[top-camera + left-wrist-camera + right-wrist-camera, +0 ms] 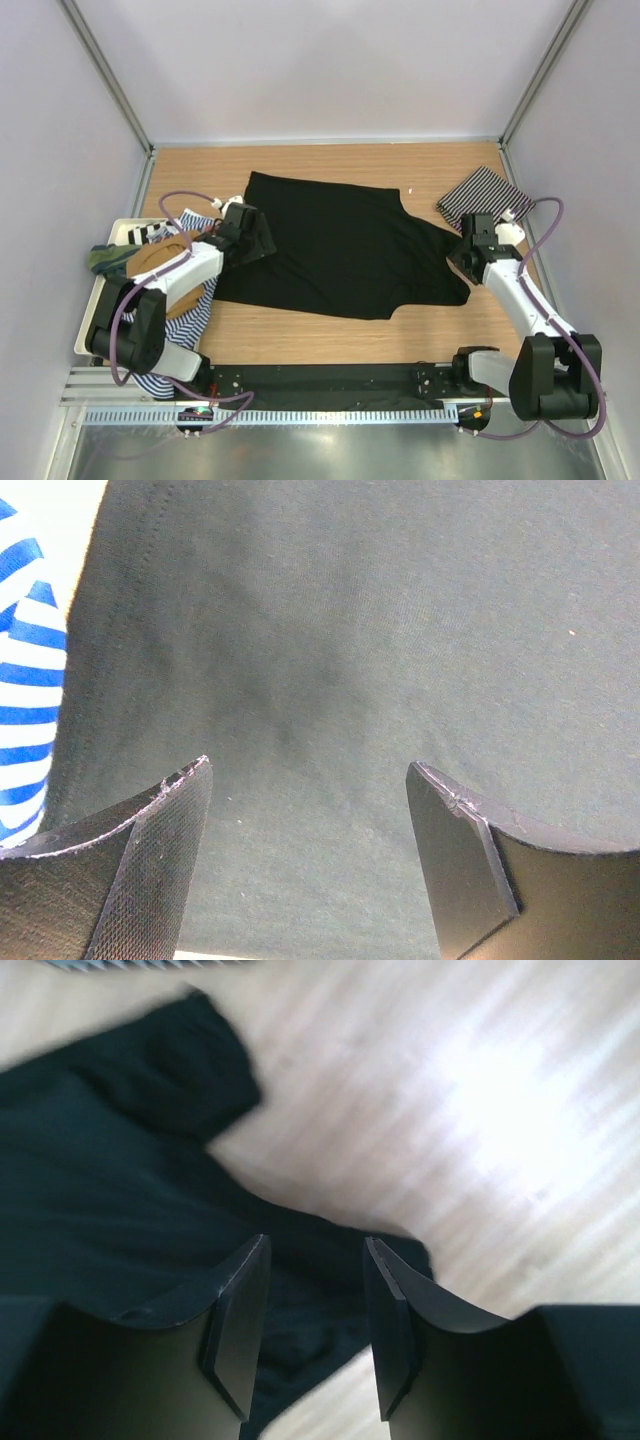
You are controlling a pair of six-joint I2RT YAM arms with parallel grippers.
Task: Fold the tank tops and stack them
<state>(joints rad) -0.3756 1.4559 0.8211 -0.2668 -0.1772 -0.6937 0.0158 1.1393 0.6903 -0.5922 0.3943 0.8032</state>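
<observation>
The plain black tank top (340, 245) lies spread flat mid-table. My left gripper (250, 235) is open just above its left edge; in the left wrist view the open gripper (310, 780) has only black cloth (330, 650) beneath it. My right gripper (468, 257) is open over the top's right strap; in the right wrist view the gripper (317, 1250) straddles the strap end (300, 1310) without closing on it. The black-and-white striped top (482, 193) lies folded at the back right. Tan (160, 262), green (105, 257) and blue-and-white striped (195, 315) tops lie piled at the left.
A white tray (118, 232) stands at the left edge under the piled tops. The blue-and-white striped cloth also shows at the left of the left wrist view (25, 680). Walls enclose the table on three sides. Bare wood (330, 335) lies in front of the black top.
</observation>
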